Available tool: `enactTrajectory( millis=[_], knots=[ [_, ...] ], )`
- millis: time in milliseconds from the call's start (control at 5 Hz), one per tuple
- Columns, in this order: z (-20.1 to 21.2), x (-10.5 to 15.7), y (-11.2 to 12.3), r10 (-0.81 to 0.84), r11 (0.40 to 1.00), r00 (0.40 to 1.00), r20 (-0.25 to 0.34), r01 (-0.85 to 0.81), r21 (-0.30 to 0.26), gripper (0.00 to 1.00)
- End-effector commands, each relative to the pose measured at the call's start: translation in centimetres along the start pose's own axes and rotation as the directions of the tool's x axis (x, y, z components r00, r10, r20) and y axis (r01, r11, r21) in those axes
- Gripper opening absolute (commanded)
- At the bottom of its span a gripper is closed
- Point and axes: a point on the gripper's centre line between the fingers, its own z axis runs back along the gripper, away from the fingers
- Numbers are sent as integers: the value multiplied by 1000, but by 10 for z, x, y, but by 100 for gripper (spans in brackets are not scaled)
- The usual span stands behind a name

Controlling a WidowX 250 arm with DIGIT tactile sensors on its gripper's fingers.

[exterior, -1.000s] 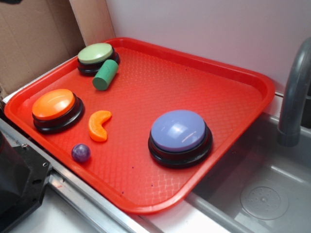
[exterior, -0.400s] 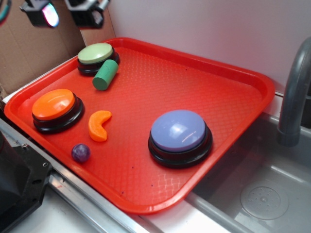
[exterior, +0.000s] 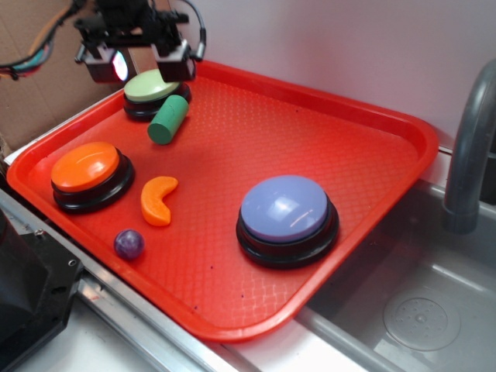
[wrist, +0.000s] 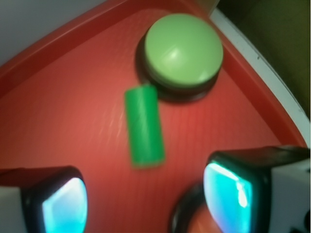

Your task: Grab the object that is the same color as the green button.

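Observation:
The object, a dark-green cylinder (exterior: 168, 119), lies on its side on the red tray (exterior: 372, 155), one end resting against the green button (exterior: 152, 85). In the wrist view the cylinder (wrist: 144, 125) lies just below the green button (wrist: 183, 50). My gripper (exterior: 139, 63) hovers open above the green button at the tray's far left corner, with nothing between its fingers. The wrist view shows the gripper (wrist: 146, 201) wide apart, the cylinder ahead of the gap.
An orange button (exterior: 86, 166), an orange crescent slice (exterior: 157, 200), a small purple ball (exterior: 129, 243) and a large lavender-blue button (exterior: 286, 209) sit on the tray. A cardboard wall (exterior: 46, 70) stands behind, and a grey faucet (exterior: 469, 147) and sink (exterior: 411, 310) are at the right.
The gripper came into view from the upper left and has descended toward the green button and cylinder. The objects on the tray have not moved.

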Motion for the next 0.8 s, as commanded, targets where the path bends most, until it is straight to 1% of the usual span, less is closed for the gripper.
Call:
enactTrajectory(
  millis=[0,200,400,600],
  knots=[
    [-49,16,7,72,997,997,21,-71,-34,100],
    [-64,17,9,88,995,996,-9,-88,-50,100],
    [-68,16,10,96,994,995,-10,-96,-60,100],
    [-61,14,9,83,993,997,-1,-82,-85,0]
  ],
)
